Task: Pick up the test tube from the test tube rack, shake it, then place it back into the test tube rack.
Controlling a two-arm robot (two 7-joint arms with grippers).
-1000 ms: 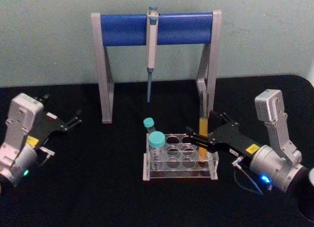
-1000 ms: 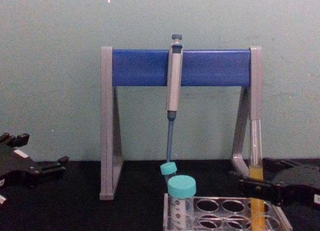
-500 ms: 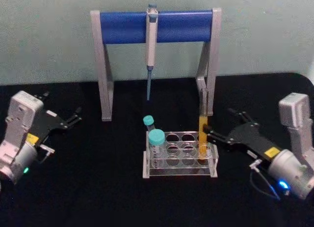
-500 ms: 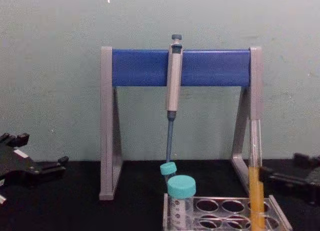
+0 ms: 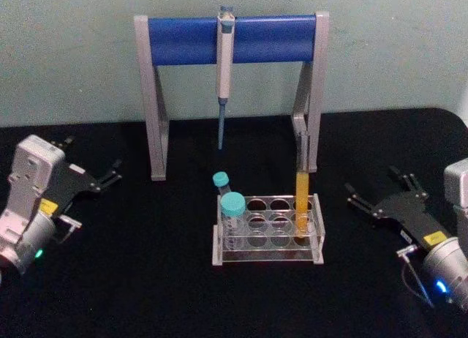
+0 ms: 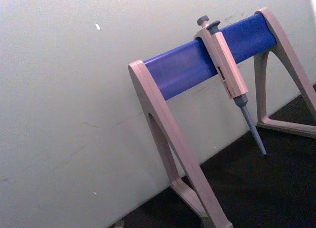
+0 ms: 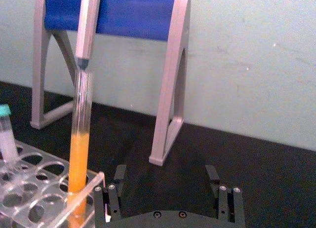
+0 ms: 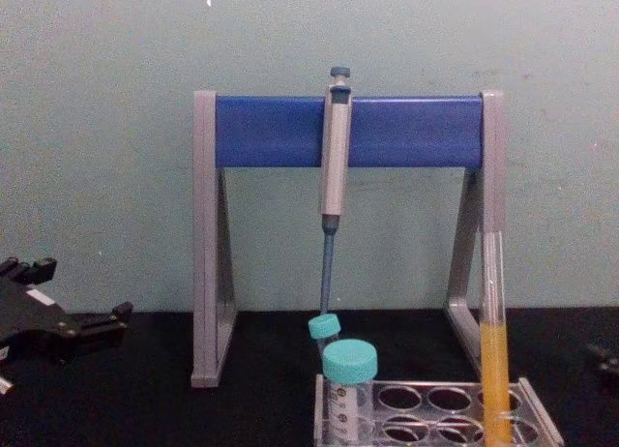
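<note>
Right gripper (image 5: 380, 195) sits low over the black table (image 5: 146, 279), off to the right of the test tube rack (image 5: 268, 232) and well apart from it, jaws spread wide with nothing between them. In the right wrist view its 2 fingers (image 7: 114, 181) stand far apart, and the gap between them is bare table.

The test tube (image 5: 301, 199) stands upright in the rack's right end column, untouched, orange-yellow liquid filling its lower half. The clear upper part is hard to make out in the head view against the grey leg of the pipette stand (image 5: 230, 42) behind it. In the chest view the tube's foot and the rack's lower part are cut off by the frame edge.

Left gripper (image 5: 110, 175) is parked at the far left of the table, well clear of everything, jaws spread wide and holding nothing; its tips point toward the stand's left leg.

2 teal-capped tubes (image 5: 232, 217) stand in the rack's left end, the rear one leaning slightly. A pipette (image 5: 223, 67) hangs from the stand's blue bar, tip pointing down, behind the rack.
</note>
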